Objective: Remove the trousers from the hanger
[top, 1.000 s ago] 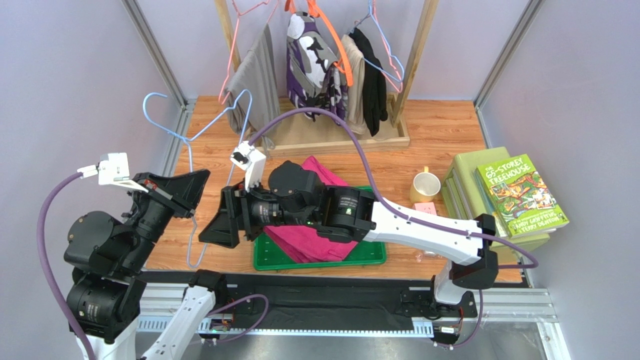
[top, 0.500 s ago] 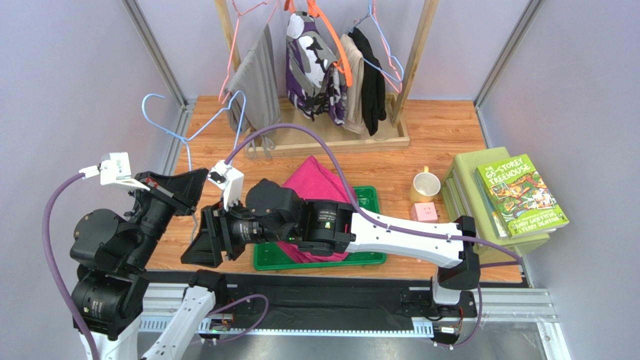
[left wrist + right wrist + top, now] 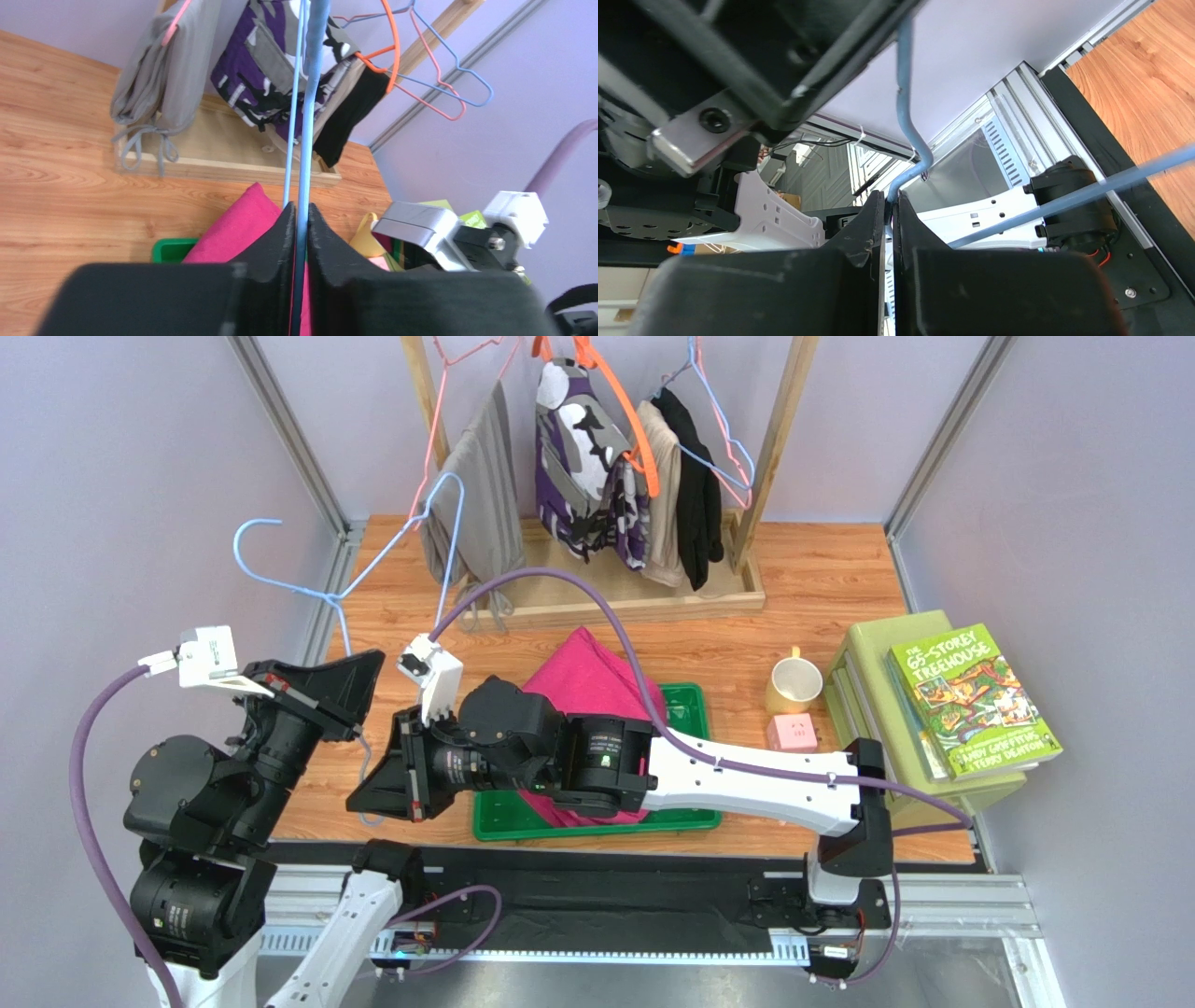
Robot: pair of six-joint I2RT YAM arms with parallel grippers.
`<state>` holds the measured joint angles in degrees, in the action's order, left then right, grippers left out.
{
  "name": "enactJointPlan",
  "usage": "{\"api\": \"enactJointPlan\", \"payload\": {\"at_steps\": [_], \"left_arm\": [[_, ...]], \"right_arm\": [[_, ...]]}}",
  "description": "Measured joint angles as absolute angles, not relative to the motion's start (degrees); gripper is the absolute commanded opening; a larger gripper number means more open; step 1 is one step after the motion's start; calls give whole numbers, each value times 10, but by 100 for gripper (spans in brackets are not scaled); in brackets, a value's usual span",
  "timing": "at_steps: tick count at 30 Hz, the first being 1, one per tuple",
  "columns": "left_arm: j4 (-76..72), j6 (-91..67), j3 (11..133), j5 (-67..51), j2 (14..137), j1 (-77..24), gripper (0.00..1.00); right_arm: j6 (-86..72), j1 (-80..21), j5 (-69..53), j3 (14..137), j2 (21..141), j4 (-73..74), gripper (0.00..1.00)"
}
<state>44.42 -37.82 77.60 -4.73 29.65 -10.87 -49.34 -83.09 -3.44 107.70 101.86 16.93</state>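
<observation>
The light-blue wire hanger (image 3: pixel 344 595) is bare and held up over the table's left side, its hook (image 3: pixel 250 532) pointing left. My left gripper (image 3: pixel 372 672) is shut on one of its wires, which runs straight up between the jaws (image 3: pixel 306 105). My right gripper (image 3: pixel 362 798) is shut on the hanger's lower bend (image 3: pixel 906 119), near the table's front edge. The magenta-pink trousers (image 3: pixel 589 679) lie folded on the green tray (image 3: pixel 687 819), off the hanger and partly under the right arm; the left wrist view shows them too (image 3: pixel 235 227).
A wooden rack at the back carries grey trousers (image 3: pixel 484 483), a purple-white patterned garment (image 3: pixel 582 455), a black garment (image 3: pixel 694 476) and other wire hangers. A yellow mug (image 3: pixel 794 681), a small pink block (image 3: pixel 794 732) and books (image 3: pixel 975 700) sit at the right.
My right gripper has moved a little left to the hanger's lower end and closed on it. The hanger has shifted slightly left.
</observation>
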Motion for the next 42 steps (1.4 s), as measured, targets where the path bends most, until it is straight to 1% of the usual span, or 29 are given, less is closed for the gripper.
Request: {"api": "enactJointPlan", "payload": {"at_steps": [2, 3, 4, 6, 12, 16, 21, 26, 30, 34, 36, 39, 41, 42], "left_arm": [[442, -371, 776, -60, 296, -109, 46], [442, -371, 775, -69, 296, -109, 55], [442, -367, 774, -75, 296, -109, 59], [441, -359, 771, -86, 294, -109, 66], [443, -343, 771, -114, 285, -109, 78], [447, -335, 775, -131, 283, -109, 78], [471, -321, 774, -123, 269, -109, 78], [481, -309, 784, -126, 260, -109, 76], [459, -318, 800, -189, 284, -109, 75], [407, -354, 801, -298, 348, -109, 72], [393, -368, 798, -323, 377, -109, 71], [374, -389, 783, -347, 396, -109, 68], [356, -408, 764, -364, 396, -109, 63], [345, -421, 755, -375, 393, -109, 58]], "right_arm": [[-500, -831, -31, 1062, 1011, 167, 0], [-501, -831, -31, 1055, 1007, 164, 0], [-504, -831, -31, 1049, 1004, 160, 0], [-515, -830, -35, 1030, 993, 150, 0], [-559, -812, -58, 957, 950, 112, 0], [-583, -790, -63, 920, 924, 94, 0], [-608, -757, -79, 882, 892, 78, 0], [-627, -712, -119, 865, 877, 54, 0], [-627, -696, -152, 862, 875, 39, 0], [-622, -699, -186, 847, 861, 25, 0], [-619, -700, -197, 837, 848, 22, 0], [-613, -700, -210, 821, 822, 17, 0], [-609, -699, -220, 812, 804, 14, 0], [-607, -699, -225, 809, 798, 11, 0]]}}
